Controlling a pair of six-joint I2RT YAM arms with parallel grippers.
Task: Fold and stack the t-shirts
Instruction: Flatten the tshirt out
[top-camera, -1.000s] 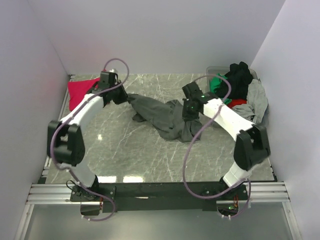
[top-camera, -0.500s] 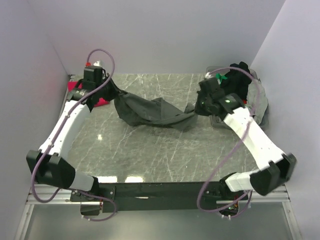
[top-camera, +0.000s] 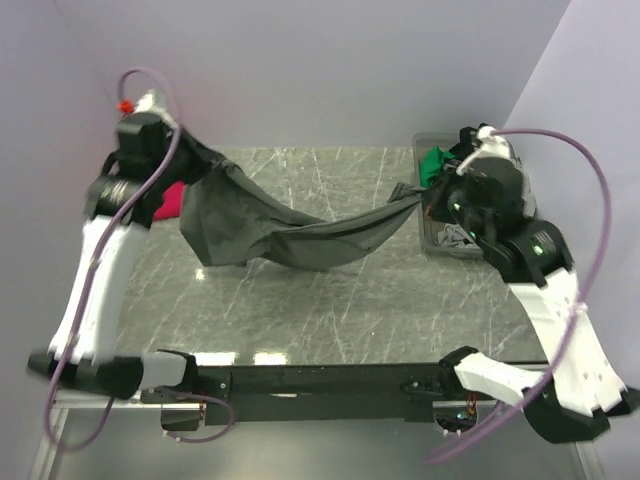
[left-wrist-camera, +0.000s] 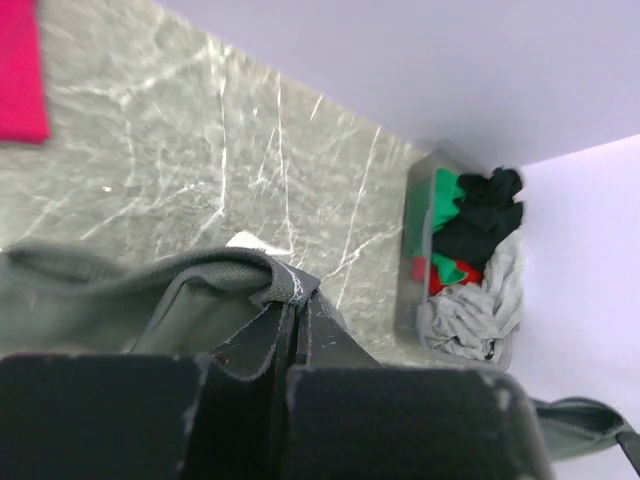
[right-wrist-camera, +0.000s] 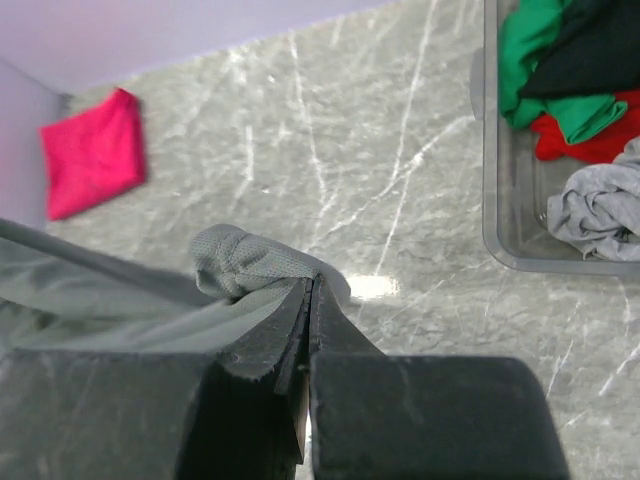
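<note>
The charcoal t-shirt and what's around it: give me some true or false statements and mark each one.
The charcoal t-shirt hangs stretched between the left gripper and the right gripper. True.
The clear tub holds a pile of clothes: green, black, red, light grey. True.
The magenta t-shirt lies in the clear tub. False: it lies on the table, at the far left.
The right gripper is open. False: it is shut on the charcoal t-shirt.

Charcoal t-shirt (top-camera: 262, 222) stretched aloft — magenta t-shirt (right-wrist-camera: 95, 165) folded.
</note>
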